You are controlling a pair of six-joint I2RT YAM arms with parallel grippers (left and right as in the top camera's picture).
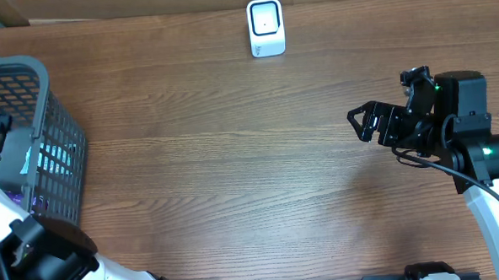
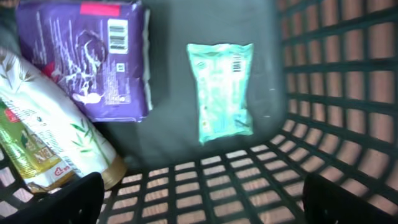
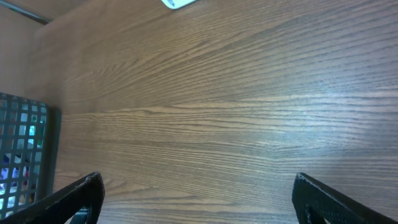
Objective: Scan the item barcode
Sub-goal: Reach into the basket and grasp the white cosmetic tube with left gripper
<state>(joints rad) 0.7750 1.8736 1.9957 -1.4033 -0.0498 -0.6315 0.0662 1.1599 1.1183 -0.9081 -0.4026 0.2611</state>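
A brown wood-grain worktop (image 3: 217, 112) fills most of the view. The right hand (image 3: 199, 200) hangs above it, its two black fingers (image 3: 74, 199) set wide apart at the bottom corners with nothing between them. A grey plastic mesh basket (image 3: 25, 155) stands at the left edge, blue and green showing through its wall. A white glossy plastic object (image 3: 177, 3) is cut off at the top edge.

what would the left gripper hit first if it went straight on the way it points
Probably the teal packet lying in the basket, roughly centred ahead of the open left gripper, though depth is unclear.
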